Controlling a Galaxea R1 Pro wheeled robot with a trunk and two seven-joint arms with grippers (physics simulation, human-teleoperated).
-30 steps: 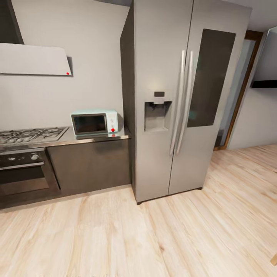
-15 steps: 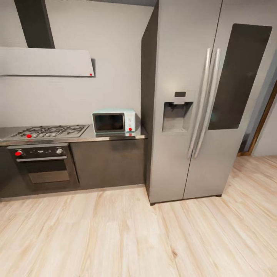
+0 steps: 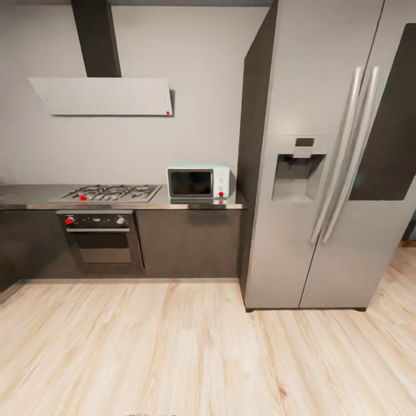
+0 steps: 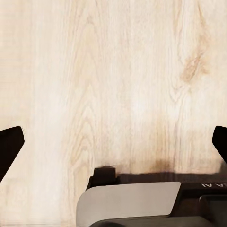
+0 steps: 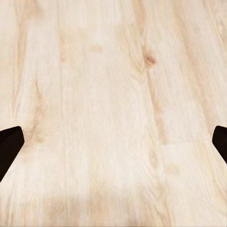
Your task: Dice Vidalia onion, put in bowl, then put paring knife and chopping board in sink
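The sink, the Vidalia onion, the chopping board, the paring knife and the bowl are out of view. In the left wrist view my left gripper [image 4: 113, 146] is open over pale wood floor, its dark fingertips [image 4: 10, 146] far apart at the picture's edges with nothing between them. My right gripper [image 5: 113, 149] is likewise open above the bare floorboards, with its dark fingertips [image 5: 9, 146] at the edges of the right wrist view.
Ahead stands a dark kitchen counter [image 3: 34, 199] with a gas hob [image 3: 110, 192], an oven [image 3: 103, 237] below it and a pale teal microwave [image 3: 198, 182]. A tall steel fridge [image 3: 323, 162] stands at the right. An extractor hood [image 3: 104, 95] hangs above. Wood floor [image 3: 190, 352] lies open in front.
The whole head view has shifted, so the camera has turned left: fridge and microwave slid rightward in the picture, and the hob and oven came fully into view.
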